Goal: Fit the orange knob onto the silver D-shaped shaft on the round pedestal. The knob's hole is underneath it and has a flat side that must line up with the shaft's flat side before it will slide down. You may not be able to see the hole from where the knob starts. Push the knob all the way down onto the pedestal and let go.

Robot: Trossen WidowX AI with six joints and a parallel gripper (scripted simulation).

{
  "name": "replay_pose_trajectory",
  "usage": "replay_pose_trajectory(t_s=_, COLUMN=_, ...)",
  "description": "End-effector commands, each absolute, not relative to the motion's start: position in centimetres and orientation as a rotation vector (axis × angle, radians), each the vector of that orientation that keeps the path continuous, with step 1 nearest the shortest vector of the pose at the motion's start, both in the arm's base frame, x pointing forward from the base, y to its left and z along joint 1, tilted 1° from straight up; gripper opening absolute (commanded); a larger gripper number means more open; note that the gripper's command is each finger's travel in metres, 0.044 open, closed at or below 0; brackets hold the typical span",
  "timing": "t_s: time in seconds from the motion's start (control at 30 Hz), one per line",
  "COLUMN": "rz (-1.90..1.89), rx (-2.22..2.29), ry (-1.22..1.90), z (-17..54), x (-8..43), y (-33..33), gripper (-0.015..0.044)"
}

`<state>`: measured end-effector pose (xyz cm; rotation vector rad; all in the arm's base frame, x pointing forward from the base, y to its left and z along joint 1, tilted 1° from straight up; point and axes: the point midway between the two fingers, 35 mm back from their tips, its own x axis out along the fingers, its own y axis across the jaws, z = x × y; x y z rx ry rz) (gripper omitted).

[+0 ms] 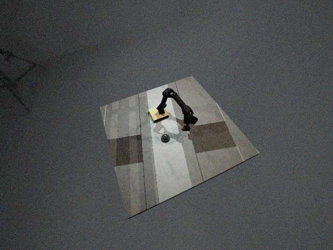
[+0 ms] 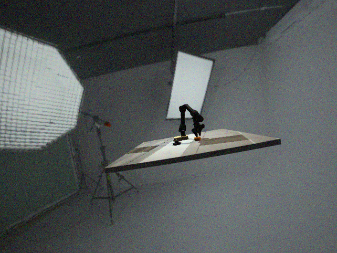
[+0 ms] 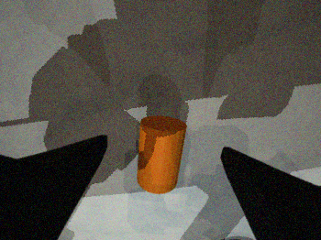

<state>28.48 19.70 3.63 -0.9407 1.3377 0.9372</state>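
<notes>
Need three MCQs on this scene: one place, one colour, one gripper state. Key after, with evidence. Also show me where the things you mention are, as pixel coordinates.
1. Where is the knob?
A) on the pedestal's shaft
B) on the table, apart from the pedestal
C) on the arm's base plate

2. Knob colour?
A) green
B) white
C) orange

3. State of the jaws?
A) open, holding nothing
B) shut on the knob
C) shut, empty

Key:
1 B: the knob (image 1: 183, 128) (image 2: 197, 138) (image 3: 160, 156) sits on the table (image 1: 174, 166) (image 2: 217, 152), away from the round pedestal (image 1: 165, 138) (image 2: 176, 143).
2 C: its side shows orange in the wrist view.
3 A: the jaws stand wide, with gaps on both sides of the knob.
</notes>
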Motion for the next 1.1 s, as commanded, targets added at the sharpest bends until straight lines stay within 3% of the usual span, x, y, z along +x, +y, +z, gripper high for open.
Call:
replay_pose_trajectory(t_s=0.0, rz=0.940, rx=-0.947, ry=1.346, z=2.8, x=28.3, y=19.6, gripper=0.0440)
replay_pose_trajectory(t_s=0.53, rz=0.940, rx=-0.947, ry=1.346, z=0.5, x=28.2, y=19.5, gripper=0.0440)
replay_pose_trajectory(t_s=0.8, rz=0.940, rx=-0.947, ry=1.346, z=0.5, x=28.2, y=19.5, gripper=0.0240)
replay_pose_trajectory(t_s=1.07, rz=0.940, rx=-0.947, ry=1.346, z=0.5, x=28.2, y=19.5, gripper=0.0233)
